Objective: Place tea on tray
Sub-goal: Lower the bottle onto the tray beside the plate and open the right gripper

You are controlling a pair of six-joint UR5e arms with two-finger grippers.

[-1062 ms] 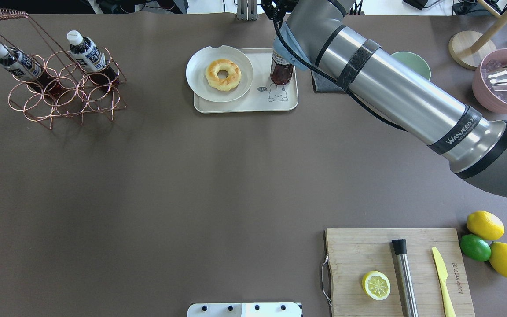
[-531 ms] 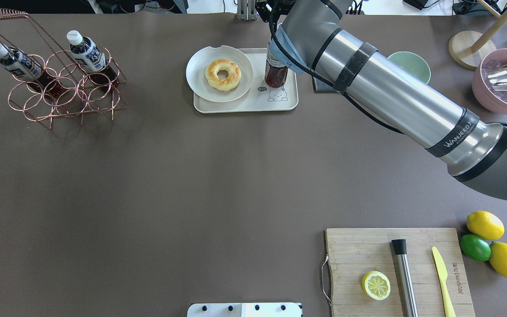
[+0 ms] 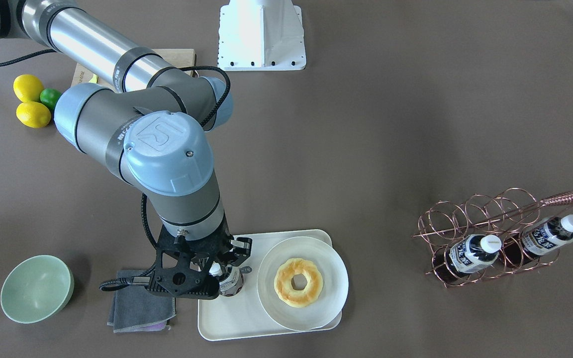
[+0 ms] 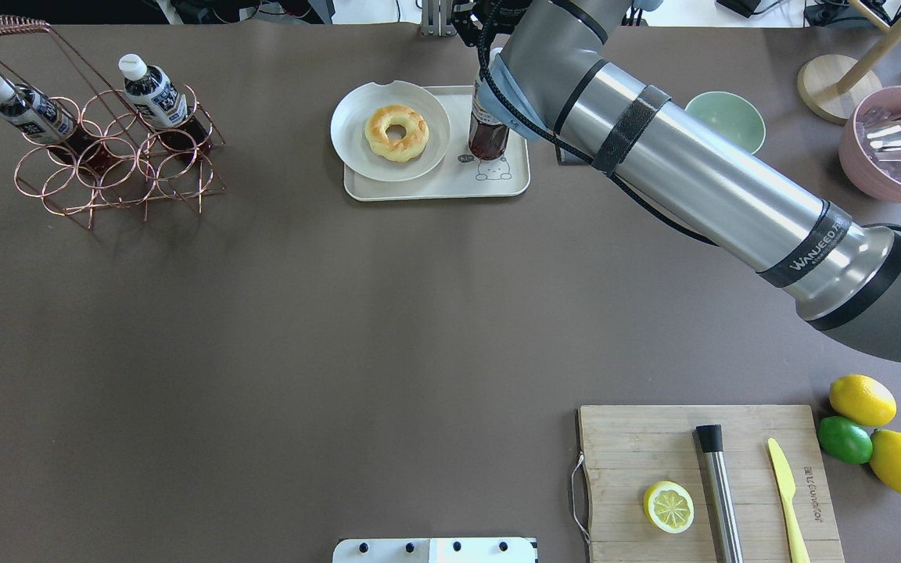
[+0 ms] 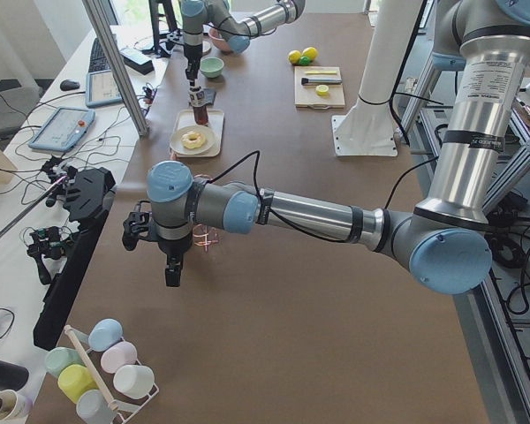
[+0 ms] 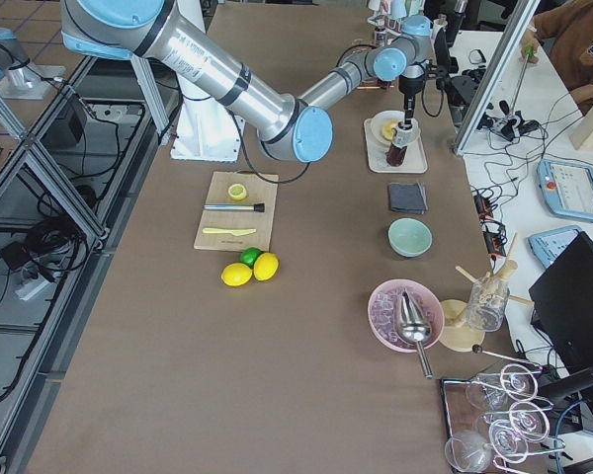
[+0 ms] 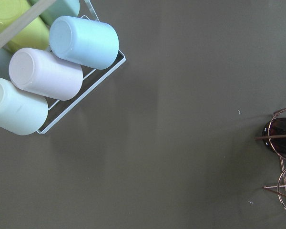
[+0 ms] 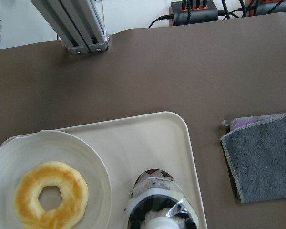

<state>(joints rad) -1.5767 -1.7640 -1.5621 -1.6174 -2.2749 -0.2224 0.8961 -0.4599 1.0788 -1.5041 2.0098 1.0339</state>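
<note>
The tea is upright over the tray, on the side toward the right edge of the counter and just beside the round plate with a doughnut. The tray lies at the middle of the counter's far edge, and I cannot tell whether the bottle's bottom touches it. The right end effector grips the tea at its neck from above with a narrow opening, while the left end effector hangs over the left end of the counter, beyond the wire rack in the far left corner, and I cannot tell if it is wide or narrow.
</note>
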